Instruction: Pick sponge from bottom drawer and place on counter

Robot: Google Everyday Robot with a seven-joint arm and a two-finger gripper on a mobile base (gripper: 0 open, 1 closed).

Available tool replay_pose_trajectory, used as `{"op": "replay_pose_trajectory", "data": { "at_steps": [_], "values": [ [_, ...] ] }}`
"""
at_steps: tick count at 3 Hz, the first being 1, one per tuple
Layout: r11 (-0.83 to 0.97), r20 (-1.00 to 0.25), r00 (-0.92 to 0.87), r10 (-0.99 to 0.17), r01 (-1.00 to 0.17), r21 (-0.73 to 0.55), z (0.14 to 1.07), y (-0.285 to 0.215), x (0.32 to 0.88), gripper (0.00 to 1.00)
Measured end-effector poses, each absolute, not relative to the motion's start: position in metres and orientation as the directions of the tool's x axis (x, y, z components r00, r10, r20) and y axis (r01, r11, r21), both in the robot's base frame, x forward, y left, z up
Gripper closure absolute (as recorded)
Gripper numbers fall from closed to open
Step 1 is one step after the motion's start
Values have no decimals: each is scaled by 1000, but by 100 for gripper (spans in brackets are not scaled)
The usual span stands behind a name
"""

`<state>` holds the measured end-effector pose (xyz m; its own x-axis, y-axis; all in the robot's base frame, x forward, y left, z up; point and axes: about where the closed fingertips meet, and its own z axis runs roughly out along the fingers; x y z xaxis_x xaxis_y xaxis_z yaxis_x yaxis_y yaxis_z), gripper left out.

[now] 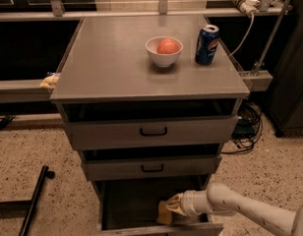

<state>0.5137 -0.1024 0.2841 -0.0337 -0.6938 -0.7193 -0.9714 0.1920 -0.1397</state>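
Observation:
The bottom drawer (117, 205) stands pulled open at the foot of the cabinet, its inside dark. The pale yellow sponge (164, 214) lies in it near the front right. My gripper (172, 205) reaches in from the right on a white arm, its tip right above the sponge and touching or nearly touching it. The grey counter (112, 58) on top of the cabinet carries a white bowl (164, 51) with an orange-red fruit and a blue soda can (207, 44).
Two wider grey drawers (152, 131) with black handles sit above the bottom one, slightly open. A yellowish ragged lump (49, 80) lies on a ledge at left. A black bar (36, 198) lies on the speckled floor at left. Cables hang at right.

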Motion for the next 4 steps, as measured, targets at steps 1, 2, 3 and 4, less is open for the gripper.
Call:
{"op": "replay_pose_trajectory", "data": {
  "at_steps": [1,2,3,4],
  "values": [
    [194,-702,-31,-712,-969,-155,281,-115,521,100],
    [208,-694,-61,-718,-970,-129,268,-134,533,81],
    [230,-693,-99,-714,-968,-100,257,-155,549,58],
    [245,-699,-122,-705,-966,-78,244,-169,561,35]
  ]
}}
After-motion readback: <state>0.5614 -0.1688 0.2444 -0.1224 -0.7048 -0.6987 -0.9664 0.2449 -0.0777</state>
